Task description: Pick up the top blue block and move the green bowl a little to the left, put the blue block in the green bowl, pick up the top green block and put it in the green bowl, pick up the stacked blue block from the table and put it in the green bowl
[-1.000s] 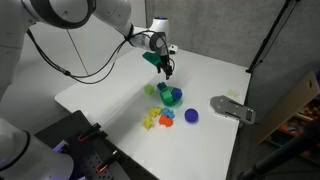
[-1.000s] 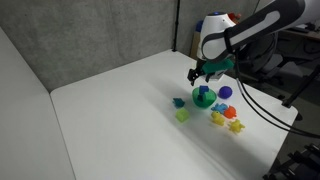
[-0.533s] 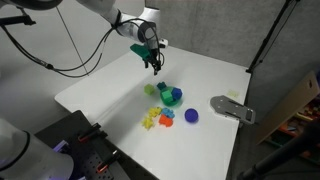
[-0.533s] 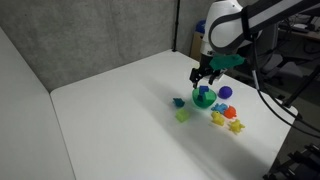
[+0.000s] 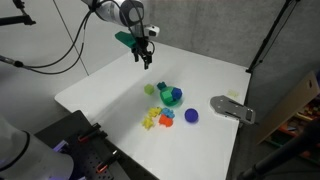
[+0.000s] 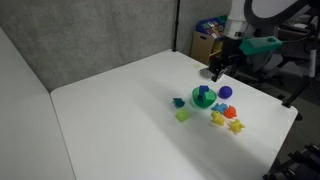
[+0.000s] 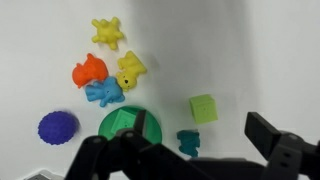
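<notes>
the gripper (image 5: 146,60) hangs in the air with its jaws wide apart and nothing between them. in the wrist view only its dark fingers (image 7: 278,140) show, blurred and cut off by the lower edge. it is well clear of the table (image 5: 105,85), up and off to one side of the bowl (image 5: 172,97). the bowl stands on the table among the small things, and in the wrist view the gripper's body covers its near rim. a green block (image 7: 124,120) lies inside it; whether blue blocks lie there too is hard to tell, as the exterior views are too small. just beside the bowl lie a teal piece (image 7: 188,142), partly hidden by the gripper, and a yellow-green piece (image 7: 204,108). a ball (image 7: 58,127) sits near the bowl on the other side, and past it are orange, blue and yellow toys (image 7: 103,93), their shapes unclear in both exterior views. a grey thing (image 5: 232,108) lies further along the table, its kind unclear.
</notes>
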Action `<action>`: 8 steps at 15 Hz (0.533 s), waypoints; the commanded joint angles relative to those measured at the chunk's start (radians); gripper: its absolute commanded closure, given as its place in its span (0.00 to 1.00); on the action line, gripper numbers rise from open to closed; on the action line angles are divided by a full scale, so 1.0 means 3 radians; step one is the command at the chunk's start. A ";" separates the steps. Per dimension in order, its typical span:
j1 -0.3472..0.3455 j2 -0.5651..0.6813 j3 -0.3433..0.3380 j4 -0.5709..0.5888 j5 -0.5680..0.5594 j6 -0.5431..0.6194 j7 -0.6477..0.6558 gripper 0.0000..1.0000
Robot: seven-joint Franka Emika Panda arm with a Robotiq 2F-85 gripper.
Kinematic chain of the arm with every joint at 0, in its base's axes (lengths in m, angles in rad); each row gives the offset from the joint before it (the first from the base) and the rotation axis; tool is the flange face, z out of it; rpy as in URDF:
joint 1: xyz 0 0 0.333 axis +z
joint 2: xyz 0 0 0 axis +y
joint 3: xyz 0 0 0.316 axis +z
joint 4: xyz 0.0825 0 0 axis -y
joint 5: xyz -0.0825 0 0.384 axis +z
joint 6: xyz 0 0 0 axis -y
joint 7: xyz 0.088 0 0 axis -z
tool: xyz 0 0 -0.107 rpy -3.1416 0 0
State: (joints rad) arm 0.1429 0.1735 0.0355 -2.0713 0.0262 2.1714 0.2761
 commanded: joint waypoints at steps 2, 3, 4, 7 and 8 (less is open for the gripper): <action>-0.0178 -0.0593 -0.0030 -0.0162 -0.0009 -0.0387 -0.0107 0.00; -0.0224 -0.0640 -0.0051 -0.0071 -0.0051 -0.0526 -0.0104 0.00; -0.0261 -0.0674 -0.0059 0.0021 -0.0123 -0.0687 -0.0200 0.00; -0.0356 -0.0717 -0.0090 0.0231 -0.0127 -0.0997 -0.0415 0.00; -0.0376 -0.0727 -0.0093 0.0271 -0.0123 -0.1041 -0.0490 0.00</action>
State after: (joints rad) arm 0.0484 -0.0426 0.0119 -2.0458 -0.0010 1.9285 0.1918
